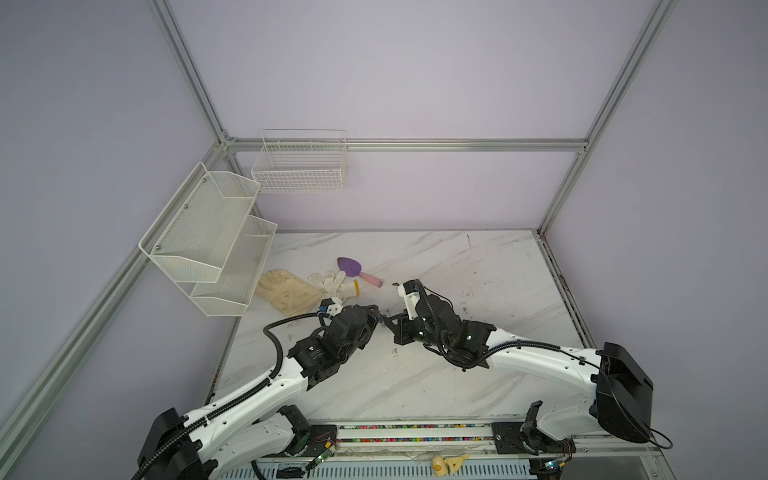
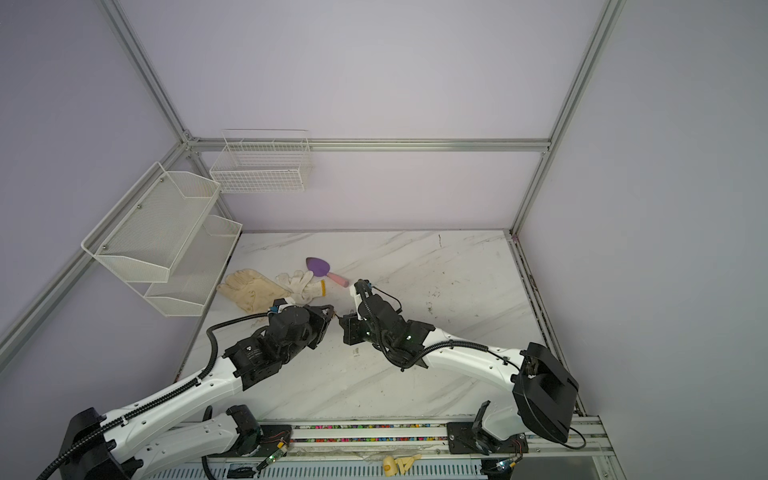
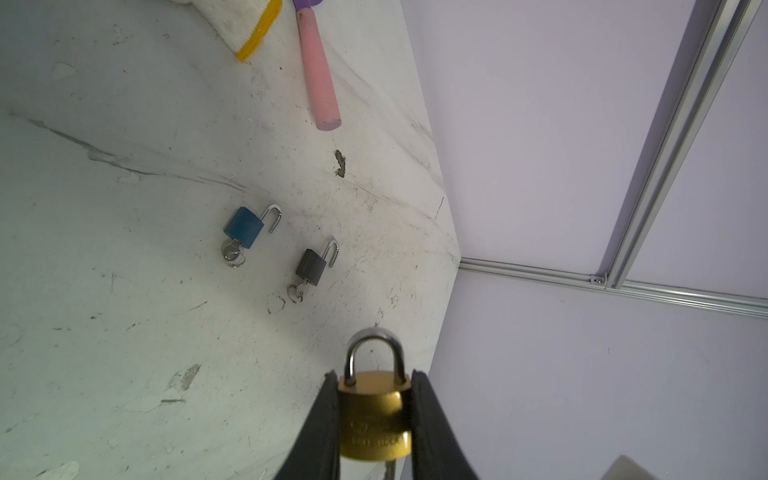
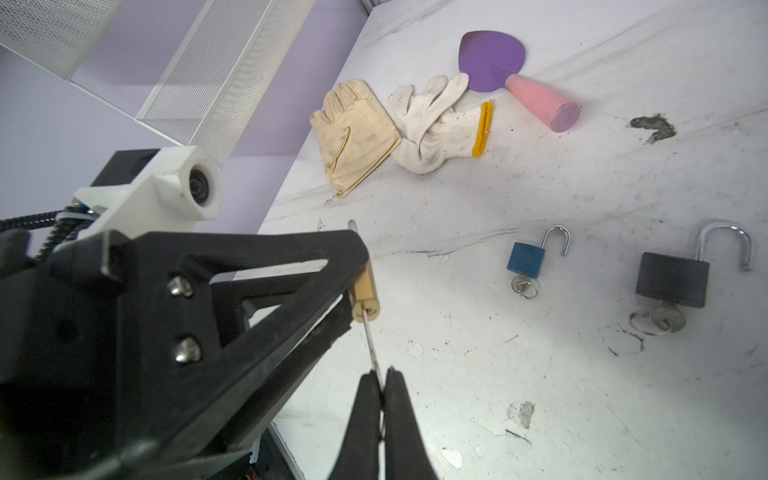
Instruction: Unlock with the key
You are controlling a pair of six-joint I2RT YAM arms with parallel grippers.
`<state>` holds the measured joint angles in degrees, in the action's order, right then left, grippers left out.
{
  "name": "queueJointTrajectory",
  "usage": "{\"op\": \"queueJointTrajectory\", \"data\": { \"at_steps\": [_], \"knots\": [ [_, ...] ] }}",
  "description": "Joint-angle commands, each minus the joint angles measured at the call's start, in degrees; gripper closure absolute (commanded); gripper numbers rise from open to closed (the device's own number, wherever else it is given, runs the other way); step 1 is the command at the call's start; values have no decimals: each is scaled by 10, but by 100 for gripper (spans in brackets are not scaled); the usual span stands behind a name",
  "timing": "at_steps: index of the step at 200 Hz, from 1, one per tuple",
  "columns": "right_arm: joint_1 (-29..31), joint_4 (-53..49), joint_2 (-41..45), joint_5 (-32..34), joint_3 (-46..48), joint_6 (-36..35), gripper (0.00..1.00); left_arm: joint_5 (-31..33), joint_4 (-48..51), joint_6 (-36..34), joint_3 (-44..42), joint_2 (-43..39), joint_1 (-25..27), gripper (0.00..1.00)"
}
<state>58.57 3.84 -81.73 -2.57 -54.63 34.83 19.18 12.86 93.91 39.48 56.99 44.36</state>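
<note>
Marble table (image 1: 415, 374) is scuffed; above it the left gripper (image 3: 374, 380) clamps the brass padlock (image 3: 372, 419) by its sides, shackle (image 3: 376, 332) closed. The right gripper (image 4: 381, 382) is pinched tight on the key (image 4: 370, 338), whose tip sits in the keyhole (image 4: 365, 309). Thin, stiff, probably slippery: hold its flat head

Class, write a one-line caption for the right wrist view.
Right gripper pinches the key seated in the brass padlock clamped by the left gripper; blue padlock and black padlock lie open.
</note>
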Motion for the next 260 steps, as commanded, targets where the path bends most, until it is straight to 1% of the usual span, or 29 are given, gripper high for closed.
{"op": "queueJointTrajectory", "data": {
  "at_steps": [1, 40, 90, 164, 197, 260],
  "knots": [
    [4, 10, -3, 6, -11, -3, 100, -4, -27, -5, -15, -3, -1, 100],
    [4, 6, -11, 11, -11, -2, 100, -7, -36, -3, -19, -5, -1, 100],
    [5, 22, -10, -16, -16, -6, 100, -6, -42, -2, -17, -1, -1, 100],
    [9, -15, 17, 24, -6, -22, 100, 9, -20, -4, -18, -21, -8, 100],
    [10, -14, 14, 11, -15, -29, 100, 10, -18, -5, -20, -29, -11, 100],
    [11, -12, 12, 15, -24, -34, 100, -1, -17, -10, -19, -24, -17, 100]
  ]
}}
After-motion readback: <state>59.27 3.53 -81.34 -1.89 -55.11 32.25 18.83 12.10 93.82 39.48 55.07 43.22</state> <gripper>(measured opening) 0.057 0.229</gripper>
